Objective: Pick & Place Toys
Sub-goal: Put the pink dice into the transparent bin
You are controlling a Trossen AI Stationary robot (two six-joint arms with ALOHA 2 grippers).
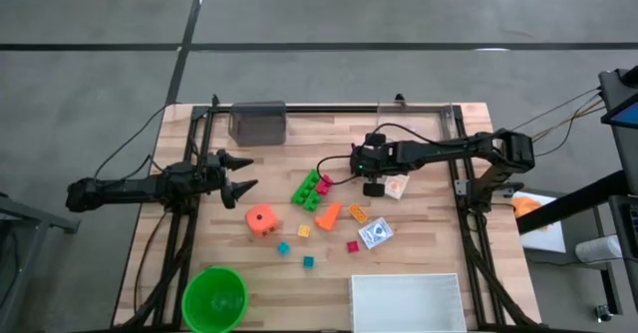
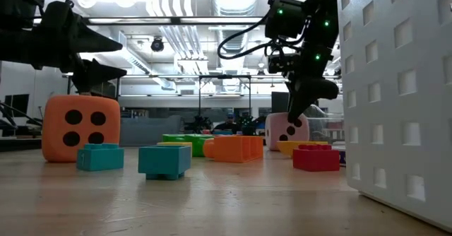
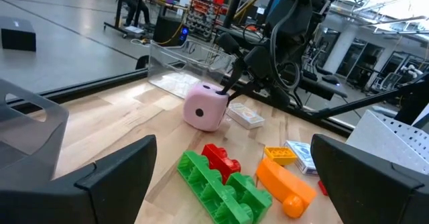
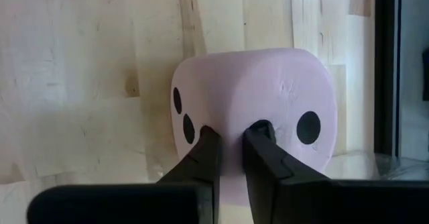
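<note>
My right gripper (image 4: 230, 150) is hanging directly over the pink dotted die (image 4: 251, 110), and my two fingers (image 4: 204, 158) are standing nearly together, tips pressing against its top face — they are not around its sides, so I am not gripping it. The die is sitting on the wooden table (image 1: 419, 243) in the right-centre part, just beside a small printed card (image 1: 398, 185). Seen level across the table, that gripper (image 2: 300, 102) is coming down onto the die (image 2: 287, 131) from above.

My left gripper (image 1: 239, 173) is waiting over the table's left side, fingers spread wide and clasping nothing — the die (image 3: 205, 107) is showing between them, well ahead.

The other toys are lying between my two arms: the green bricks (image 1: 308, 188) with a small red piece (image 1: 323, 185) touching them, the orange cone (image 1: 327, 215) just beside those, the orange holed cube (image 1: 262, 219) toward the left. Small cubes are scattered nearer the front edge — yellow (image 1: 303, 230), teal (image 1: 283, 247), green (image 1: 308, 261) and red (image 1: 352, 245). A blue-printed card (image 1: 376, 234) is lying near the red one. The green bowl (image 1: 213, 298) and the white tray (image 1: 407, 301) are standing at the front edge.
</note>
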